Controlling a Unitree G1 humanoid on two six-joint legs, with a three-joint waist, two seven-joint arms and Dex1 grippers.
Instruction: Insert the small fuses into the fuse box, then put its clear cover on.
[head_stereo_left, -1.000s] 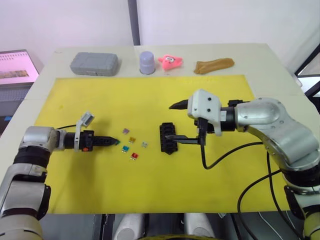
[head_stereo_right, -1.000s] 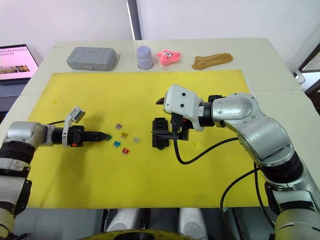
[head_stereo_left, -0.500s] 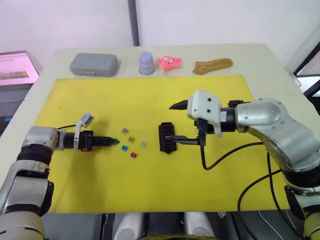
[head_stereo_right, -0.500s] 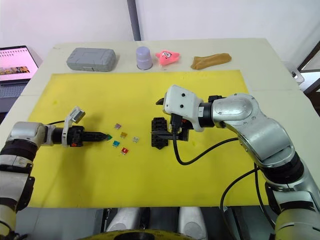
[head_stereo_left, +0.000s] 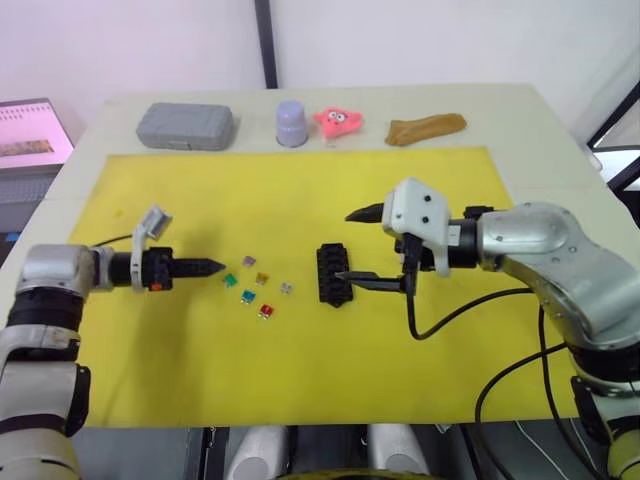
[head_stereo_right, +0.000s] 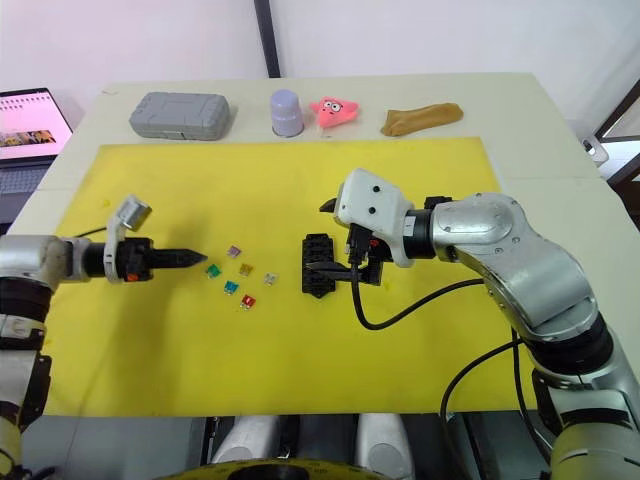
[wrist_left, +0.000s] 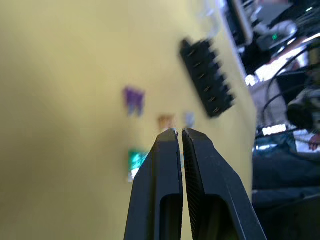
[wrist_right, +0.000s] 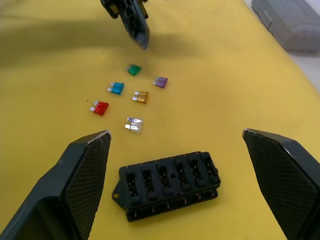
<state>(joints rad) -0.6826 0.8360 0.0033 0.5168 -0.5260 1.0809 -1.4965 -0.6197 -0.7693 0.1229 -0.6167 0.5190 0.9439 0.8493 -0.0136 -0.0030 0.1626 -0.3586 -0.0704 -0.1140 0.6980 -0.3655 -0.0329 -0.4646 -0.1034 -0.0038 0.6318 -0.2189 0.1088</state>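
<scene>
Where fuse box (head_stereo_left: 333, 274) sits mid-mat (head_stereo_left: 150, 350), wide yellow margins all round.

The left gripper (head_stereo_left: 217, 266) is reaching rightward with its fingers pressed together, while the right gripper (wrist_right: 177, 145) is hovering with fingers spread wide.

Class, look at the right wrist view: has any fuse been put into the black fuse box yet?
No. The fuse box shows empty slots, while the small fuses lie loose on the yellow mat beside it.
</scene>
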